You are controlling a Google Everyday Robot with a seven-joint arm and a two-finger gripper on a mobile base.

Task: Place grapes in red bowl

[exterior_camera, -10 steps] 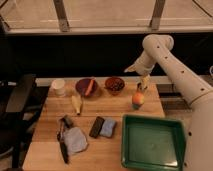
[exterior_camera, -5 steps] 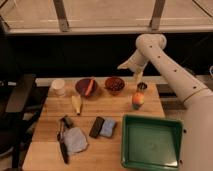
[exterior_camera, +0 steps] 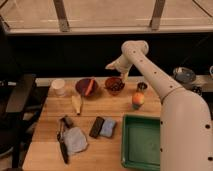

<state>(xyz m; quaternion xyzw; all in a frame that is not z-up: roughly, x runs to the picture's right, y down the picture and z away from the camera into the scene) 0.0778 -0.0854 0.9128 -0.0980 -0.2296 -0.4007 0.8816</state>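
The grapes (exterior_camera: 116,86) show as a small dark bunch lying inside the red bowl (exterior_camera: 114,80) at the back of the wooden table. My gripper (exterior_camera: 111,65) hangs just above and slightly right of that bowl, at the end of the white arm reaching in from the right. Its fingers point nearly straight down and stand open with nothing between them. It is apart from both the grapes and the bowl.
Left of the red bowl stands a dark bowl (exterior_camera: 82,89) with a carrot (exterior_camera: 89,85), then a white cup (exterior_camera: 59,86). A banana (exterior_camera: 76,103), an orange-yellow fruit (exterior_camera: 138,99), a green tray (exterior_camera: 142,141), a blue sponge (exterior_camera: 108,127) and a cloth (exterior_camera: 75,140) lie nearer the front, and a small can stands right of the red bowl.
The gripper has swung left along the back of the table, from above the small can to above the red bowl. Nothing on the table has moved.
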